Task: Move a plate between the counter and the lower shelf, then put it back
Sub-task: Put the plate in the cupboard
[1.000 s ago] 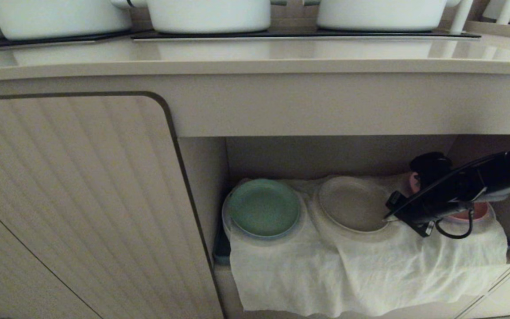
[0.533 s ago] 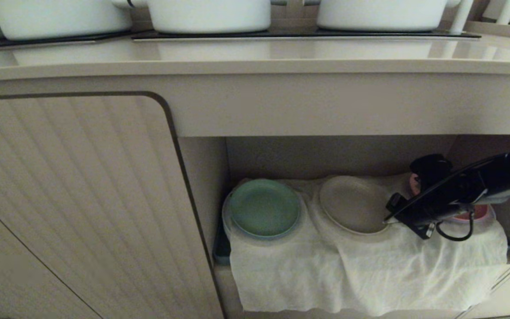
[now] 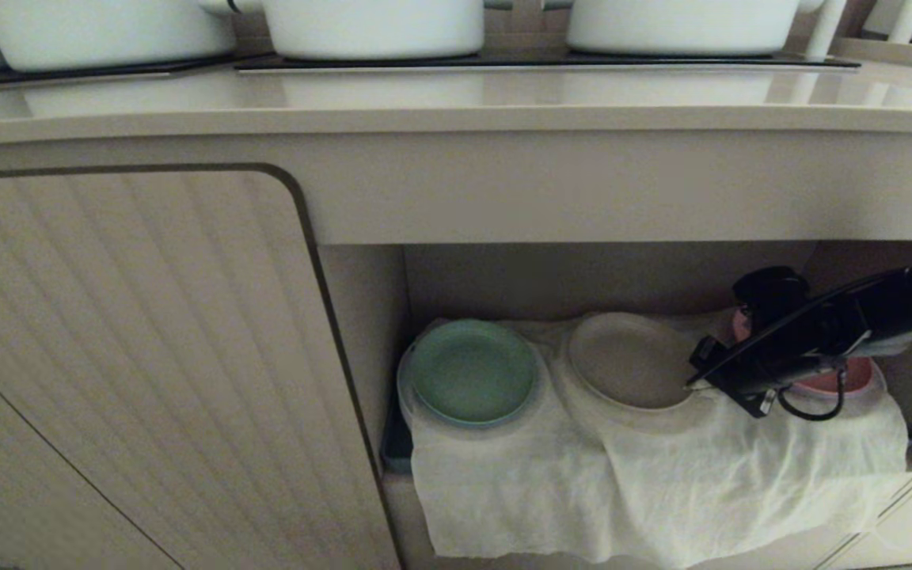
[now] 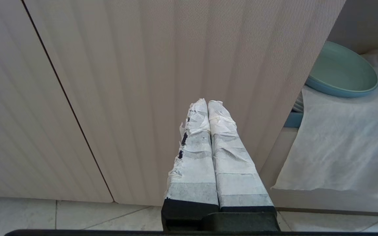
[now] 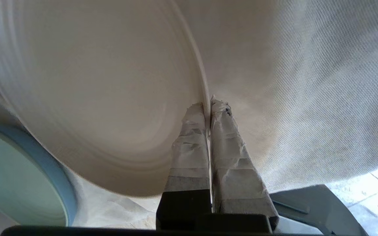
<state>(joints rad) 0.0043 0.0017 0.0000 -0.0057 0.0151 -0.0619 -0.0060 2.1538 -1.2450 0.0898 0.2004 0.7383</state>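
Note:
The cream-beige plate (image 3: 626,360) lies on the middle mound of the white cloth (image 3: 662,483) inside the lower shelf (image 3: 583,277). My right gripper (image 3: 693,385) reaches in from the right and is shut on the plate's right rim. In the right wrist view the thin rim of the plate (image 5: 94,98) is pinched between the taped fingertips of the right gripper (image 5: 207,106). The counter (image 3: 456,99) runs above the shelf, with no plate on it. My left gripper (image 4: 207,105) hangs shut and empty in front of the ribbed cabinet door (image 4: 126,82).
A green plate (image 3: 472,370) sits on the left mound and a pink plate (image 3: 836,381) lies behind my right arm. White pots (image 3: 373,24) stand on the black hob at the counter's back. The ribbed door (image 3: 131,356) closes the cabinet on the left.
The right gripper and the plate's gripped edge stand very slightly higher than a second ago. The left arm has not moved.

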